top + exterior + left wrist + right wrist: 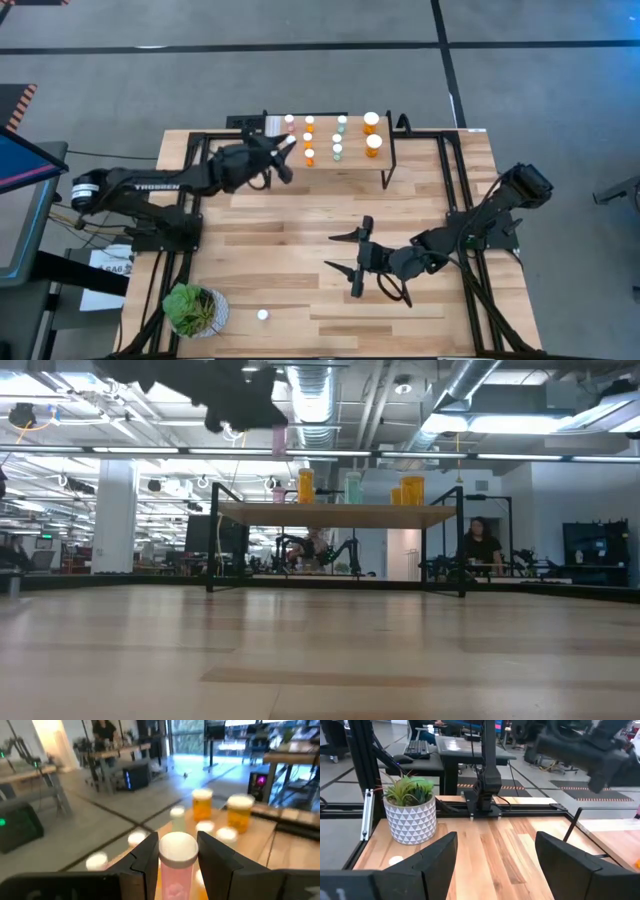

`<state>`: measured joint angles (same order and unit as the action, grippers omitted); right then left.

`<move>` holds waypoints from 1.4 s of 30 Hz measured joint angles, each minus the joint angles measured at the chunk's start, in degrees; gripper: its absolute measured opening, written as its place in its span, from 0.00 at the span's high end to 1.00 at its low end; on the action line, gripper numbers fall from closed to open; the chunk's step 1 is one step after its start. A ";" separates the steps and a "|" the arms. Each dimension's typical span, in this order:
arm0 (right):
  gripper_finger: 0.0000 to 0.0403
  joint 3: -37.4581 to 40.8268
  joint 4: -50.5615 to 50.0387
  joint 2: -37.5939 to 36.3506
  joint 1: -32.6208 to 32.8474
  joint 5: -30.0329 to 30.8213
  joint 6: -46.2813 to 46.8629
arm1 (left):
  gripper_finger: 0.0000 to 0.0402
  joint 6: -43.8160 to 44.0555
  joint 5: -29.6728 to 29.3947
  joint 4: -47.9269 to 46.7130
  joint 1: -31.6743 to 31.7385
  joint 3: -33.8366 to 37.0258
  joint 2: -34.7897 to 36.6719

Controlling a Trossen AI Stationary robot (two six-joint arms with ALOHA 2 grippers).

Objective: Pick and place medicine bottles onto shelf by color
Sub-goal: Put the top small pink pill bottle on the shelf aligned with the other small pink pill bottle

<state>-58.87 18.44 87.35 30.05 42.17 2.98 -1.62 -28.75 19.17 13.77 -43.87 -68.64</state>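
Left wrist view: left gripper (176, 857) closed on a pink bottle (176, 865), one finger on each side, white cap up, long axis upright between the fingers. No label readable on it. Beyond it on the shelf (260, 842), several white-capped bottles stand upright, among them two wide orange bottles (239, 812) and one pale green bottle (177, 819); the rest blurred.

High view: left gripper (283, 150) sits over the shelf's (385, 135) left end at the far side of the table (300, 230), beside the pink column. Bottles stand in columns, caps facing the camera, so all long axes vertical: pink, then small orange bottles (309, 156), then pale green (338, 151), then the two wide orange (373, 143) at the right end. White strip along the shelf's left edge; writing on it too small to read. "TROSSEN" reads in white on the left arm (155, 185).

One lone white cap lies on the table near the front, just right of the potted plant (194, 308).

Right gripper (351, 263) high over mid-table, well apart from the shelf, jaws wide open, empty. Right wrist view shows its fingers (437, 857) spread, plant pot (413, 820) ahead.

Low view: shelf (340, 514) raised on black legs, bottles upright on top.
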 joint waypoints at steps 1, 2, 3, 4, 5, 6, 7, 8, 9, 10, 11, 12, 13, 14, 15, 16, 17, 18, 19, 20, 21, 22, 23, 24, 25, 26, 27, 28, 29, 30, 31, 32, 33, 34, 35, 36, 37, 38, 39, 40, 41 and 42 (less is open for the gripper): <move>0.28 0.00 0.00 0.00 -0.22 -0.02 0.00 | 0.75 0.64 1.08 -0.61 1.17 -0.02 -0.50; 0.28 0.00 -0.01 0.00 -0.30 -0.02 0.00 | 0.75 0.86 1.65 -0.82 2.21 0.01 -1.08; 0.28 0.00 0.01 0.00 -0.31 -0.02 0.06 | 0.75 0.88 2.34 -0.39 3.04 0.01 -1.73; 0.28 0.00 -0.01 0.00 -0.31 -0.02 0.25 | 0.75 0.91 2.68 -0.14 3.78 0.01 -2.37; 0.28 0.00 -0.02 0.00 -0.34 -0.02 0.38 | 0.75 0.93 2.68 0.16 4.40 -0.01 -3.01; 0.28 0.00 0.00 0.00 -0.38 -0.01 0.42 | 0.75 0.89 2.69 0.09 5.03 -0.03 -3.79; 0.28 0.00 0.00 0.00 -0.37 -0.02 0.42 | 0.75 0.88 2.67 -0.16 5.60 -0.03 -4.46; 0.28 0.00 0.00 0.00 -0.35 -0.02 0.42 | 0.75 0.88 2.67 -0.23 6.08 -0.03 -5.12; 0.28 0.00 0.00 0.00 -0.35 -0.02 0.42 | 0.75 0.91 2.66 -0.21 6.54 -0.01 -5.58; 0.28 0.00 0.00 0.00 -0.35 -0.02 0.44 | 0.75 0.91 2.74 -0.09 6.99 -0.01 -5.96; 0.28 0.00 0.00 0.00 -0.35 -0.02 0.43 | 0.75 0.90 2.64 0.03 7.40 -0.01 -6.32; 0.28 0.00 0.00 0.00 -0.35 -0.02 0.44 | 0.75 0.89 2.59 -0.03 7.74 -0.01 -6.64; 0.28 0.00 0.00 0.00 -0.39 -0.02 0.44 | 0.75 0.99 2.55 -0.33 8.24 -0.01 -6.99; 0.28 0.00 0.00 0.01 -0.48 -0.04 0.45 | 0.75 1.39 2.59 -0.13 8.56 -0.01 -7.41; 0.28 0.00 0.00 0.02 -0.55 -0.04 0.46 | 0.75 2.13 2.62 -0.49 8.89 -0.01 -7.52; 0.28 0.00 0.00 0.02 -0.57 -0.03 0.46 | 0.75 2.74 2.70 -0.80 9.31 0.01 -7.52; 0.28 0.00 0.00 0.02 -0.57 -0.04 0.49 | 0.75 3.43 2.80 -0.62 9.52 0.01 -7.52; 0.28 0.02 -0.02 0.02 -0.57 -0.04 0.55 | 0.75 4.00 2.75 -0.61 9.73 0.01 -7.49; 0.28 0.02 -0.02 0.02 -0.57 -0.02 0.59 | 0.75 4.34 2.56 -0.60 9.84 0.01 -7.48; 0.28 0.01 0.00 0.02 -0.57 -0.04 0.62 | 0.75 4.48 2.51 -0.60 9.95 0.01 -7.48; 0.28 0.02 0.00 0.02 -0.57 -0.04 0.63 | 0.75 4.64 2.52 -0.45 10.06 0.01 -7.48; 0.28 0.02 0.00 0.02 -0.57 -0.04 0.63 | 0.75 5.04 2.53 -0.19 10.14 0.01 -7.48; 0.28 0.02 0.00 0.02 -0.57 -0.04 0.63 | 0.75 5.53 2.55 -0.14 10.23 0.01 -7.48; 0.28 0.02 0.00 0.02 -0.57 -0.04 0.62 | 0.75 5.80 2.55 -0.10 10.38 0.04 -7.48; 0.28 0.02 0.00 0.02 -0.57 -0.04 0.61 | 0.75 5.84 2.51 0.96 10.52 0.48 -7.48; 0.28 0.02 0.00 0.02 -0.57 -0.06 0.61 | 0.75 5.91 2.29 2.99 10.52 1.36 -7.48; 0.28 0.02 0.00 0.02 -0.55 -0.04 0.61 | 0.75 5.96 1.74 4.98 10.55 2.35 -7.48; 0.28 0.02 0.00 0.04 -0.54 -0.04 0.62 | 0.75 5.99 1.40 7.14 10.55 3.51 -7.48; 0.28 0.02 0.00 0.04 -0.44 -0.04 0.62 | 0.75 6.01 1.36 9.43 10.53 4.74 -7.48; 0.28 0.02 0.00 0.04 -0.44 -0.04 0.61 | 0.75 6.12 1.44 11.66 10.53 5.92 -7.48; 0.28 0.02 0.00 0.04 -0.43 -0.06 0.61 | 0.75 6.59 1.58 13.48 10.52 6.83 -7.48; 0.28 0.02 0.00 0.04 -0.42 -0.07 0.61 | 0.75 6.79 2.01 14.84 10.51 7.57 -7.48; 0.28 0.02 0.00 0.04 -0.42 -0.07 0.61 | 0.75 6.85 2.41 15.88 10.51 8.19 -7.48; 0.28 0.02 0.00 0.04 -0.44 -0.07 0.60 | 0.75 6.85 2.75 16.94 10.51 8.70 -7.48; 0.28 0.02 0.00 0.04 -0.44 -0.07 0.59 | 0.75 6.84 3.04 17.69 10.51 8.96 -7.48; 0.28 0.02 0.00 0.04 -0.45 -0.07 0.59 | 0.75 6.84 3.36 18.48 10.51 9.12 -7.48; 0.28 0.02 0.00 0.04 -0.50 -0.07 0.59 | 0.75 6.82 3.87 18.86 10.51 9.15 -7.48; 0.28 0.02 0.00 0.04 -0.57 -0.07 0.59 | 0.75 6.81 4.34 18.98 10.51 9.15 -7.48; 0.28 0.02 0.00 0.06 -0.57 -0.07 0.61 | 0.75 6.78 4.37 18.92 10.51 9.15 -7.48; 0.28 0.02 0.00 0.04 -0.57 -0.07 0.61 | 0.75 6.75 4.42 18.73 10.51 9.15 -7.48; 0.28 0.02 0.04 0.05 -0.57 -0.07 0.59 | 0.75 6.59 4.43 18.50 10.51 9.15 -7.48; 0.28 0.02 0.16 0.07 -0.57 -0.07 0.59 | 0.75 6.20 4.41 18.14 10.51 9.15 -7.48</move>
<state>-58.85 18.59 87.42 29.47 42.11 3.57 4.59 -24.34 37.30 24.27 -34.72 -76.12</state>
